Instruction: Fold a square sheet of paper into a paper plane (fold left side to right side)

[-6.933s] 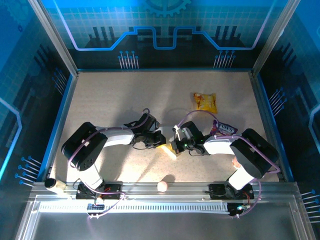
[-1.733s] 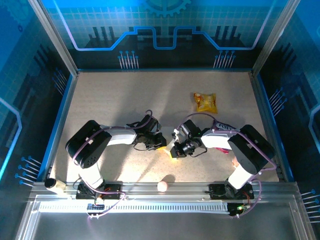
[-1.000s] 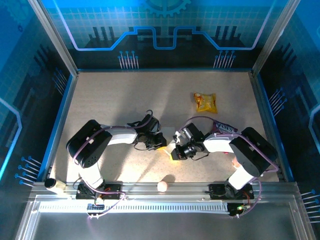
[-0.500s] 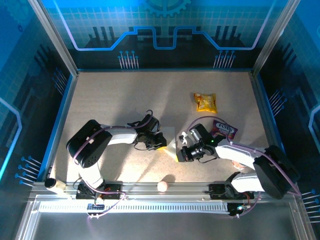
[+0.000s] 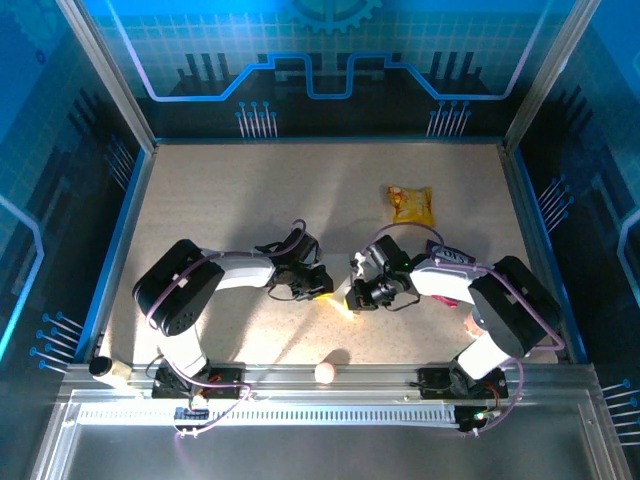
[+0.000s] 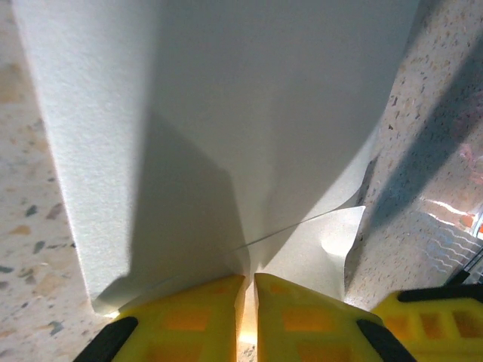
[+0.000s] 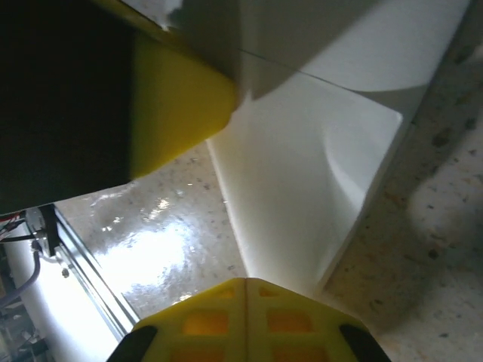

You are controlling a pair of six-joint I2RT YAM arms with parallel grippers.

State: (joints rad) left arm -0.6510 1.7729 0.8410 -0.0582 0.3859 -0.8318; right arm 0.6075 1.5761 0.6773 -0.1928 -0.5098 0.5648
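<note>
A folded white square sheet of paper lies on the speckled desk, about midway between its left and right edges and closer to the near edge. We see the left end effector with its yellow fingers almost together, at one edge of the sheet. The right end effector is fully closed on a raised flap opposite. A yellow snack packet lies toward the far right corner, well apart.
</note>
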